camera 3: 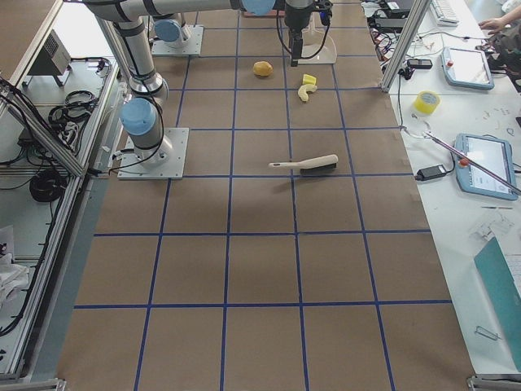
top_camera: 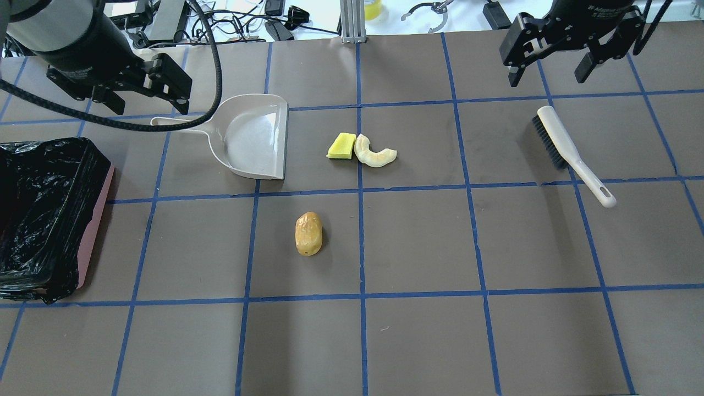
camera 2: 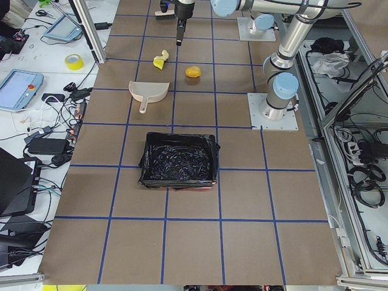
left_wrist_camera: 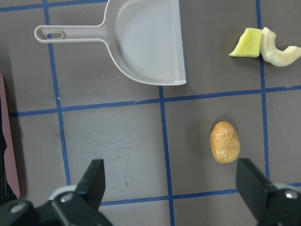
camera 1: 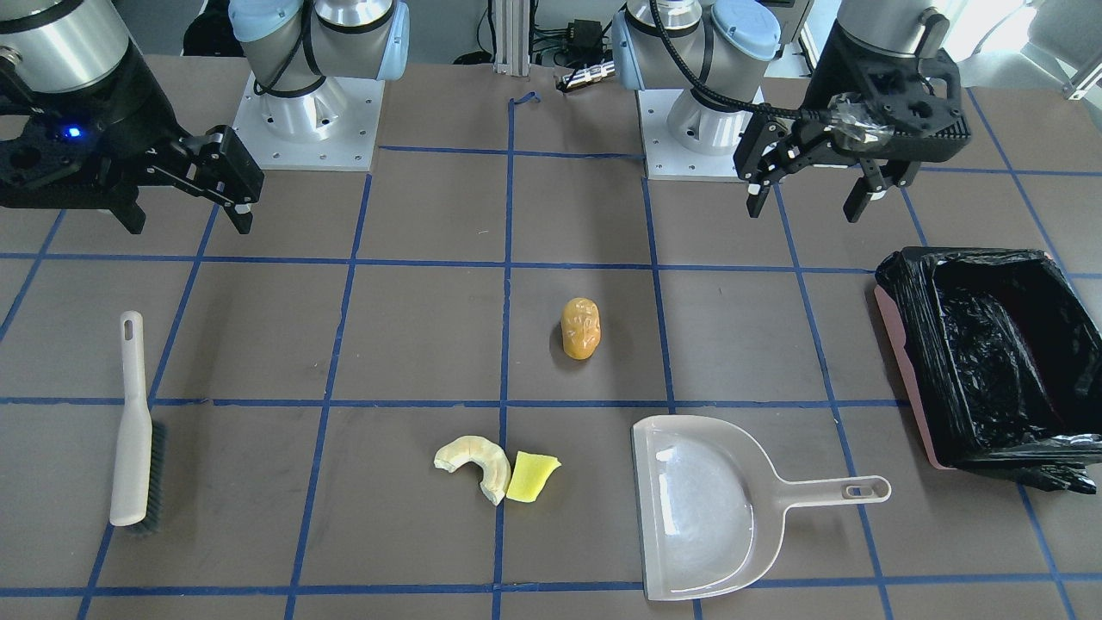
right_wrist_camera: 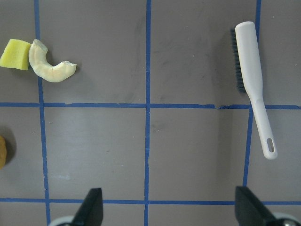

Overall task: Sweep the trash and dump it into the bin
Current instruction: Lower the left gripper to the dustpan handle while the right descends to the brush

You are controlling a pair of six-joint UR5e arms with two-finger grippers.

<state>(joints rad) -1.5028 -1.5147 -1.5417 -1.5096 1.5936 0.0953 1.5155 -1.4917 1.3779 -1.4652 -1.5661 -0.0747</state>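
**A:** Nearest the robot's bases, what lies there?

**B:** The orange-brown lump (camera 1: 582, 328), alone on the surface (camera 1: 413, 327). It is rounded and looks light and hard, so I'd expect it to roll ahead of bristles, not slide.

**A:** And farther out?

**B:** The cream crescent (camera 1: 475, 461) touches the yellow wedge (camera 1: 531, 476). Both look light. The wedge seems spongy and flat-sided, so it should push easily.

**A:** Pinch them?

**B:** Better not. Take the brush (camera 1: 133, 430) by its pale handle and the dustpan (camera 1: 702, 508) by its own handle. The pan's straight lip already faces the wedge.

**A:** The fingers?

**B:** The left arm's fingers (left_wrist_camera: 94, 181) are spread wide and empty, above the surface on the dustpan's side. The right arm's fingers (right_wrist_camera: 91, 207) are also spread and empty, on the brush's side.

**A:** The bin?

**B:** The bin (camera 1: 904, 370) is at the robot's left end, well apart from the trash. Its black liner is open.

**A:** And around it all?

**B:** The covering is matte brown, gridded with blue tape. Cables (top_camera: 264, 22) lie past the far edge, and there are tablets (camera 2: 21, 88) on a side bench.
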